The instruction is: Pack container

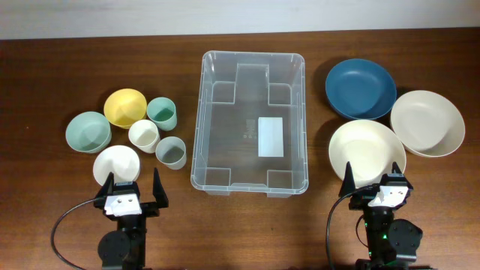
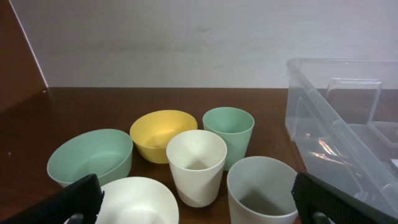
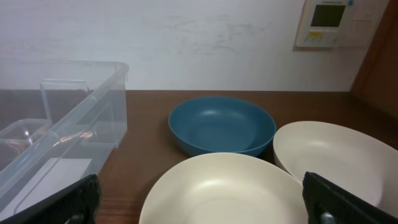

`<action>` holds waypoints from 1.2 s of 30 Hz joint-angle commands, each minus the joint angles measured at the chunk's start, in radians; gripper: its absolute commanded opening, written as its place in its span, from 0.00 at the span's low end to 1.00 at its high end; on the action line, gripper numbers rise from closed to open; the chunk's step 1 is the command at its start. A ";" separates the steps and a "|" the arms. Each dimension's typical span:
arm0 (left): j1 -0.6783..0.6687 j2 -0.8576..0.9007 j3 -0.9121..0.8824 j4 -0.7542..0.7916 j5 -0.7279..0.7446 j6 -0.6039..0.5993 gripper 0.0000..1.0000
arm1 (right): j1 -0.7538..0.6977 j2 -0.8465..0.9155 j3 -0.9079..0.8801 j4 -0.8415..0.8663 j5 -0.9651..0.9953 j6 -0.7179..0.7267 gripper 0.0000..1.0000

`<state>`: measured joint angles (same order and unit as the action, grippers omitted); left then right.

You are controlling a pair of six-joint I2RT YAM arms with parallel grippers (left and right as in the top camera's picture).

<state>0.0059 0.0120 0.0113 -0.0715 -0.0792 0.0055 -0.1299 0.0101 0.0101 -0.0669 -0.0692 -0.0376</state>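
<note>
The clear plastic container [image 1: 197, 127] sits empty at the table's centre, a white label [image 1: 271, 137] on its base. Its wall also shows in the left wrist view [image 2: 323, 118] and the right wrist view [image 3: 93, 112]. My left gripper [image 1: 133, 187] is open and empty at the front left, just short of a small white bowl [image 1: 117, 165]. In its wrist view the jaws [image 2: 199, 208] stand wide apart. My right gripper [image 1: 373, 184] is open and empty at the front right, over the near edge of a cream bowl [image 1: 367, 152], with its jaws [image 3: 205, 205] wide apart.
Left of the container stand a yellow bowl [image 1: 124, 106], a pale green bowl [image 1: 88, 131], a teal cup [image 1: 161, 112], a white cup [image 1: 143, 136] and a grey cup [image 1: 172, 152]. Right of it lie a blue bowl [image 1: 360, 87] and a second cream bowl [image 1: 427, 122].
</note>
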 commanded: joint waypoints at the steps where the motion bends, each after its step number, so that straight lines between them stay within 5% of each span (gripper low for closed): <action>1: -0.003 -0.006 -0.002 -0.001 -0.015 -0.010 0.99 | 0.005 0.003 -0.005 -0.005 0.002 0.000 0.99; 36: -0.003 -0.006 -0.002 0.000 -0.016 -0.010 0.99 | 0.005 0.003 -0.003 0.000 0.002 0.053 0.99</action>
<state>0.0059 0.0120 0.0113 -0.0715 -0.0795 0.0055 -0.1299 0.0101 0.0101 -0.0669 -0.0692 -0.0189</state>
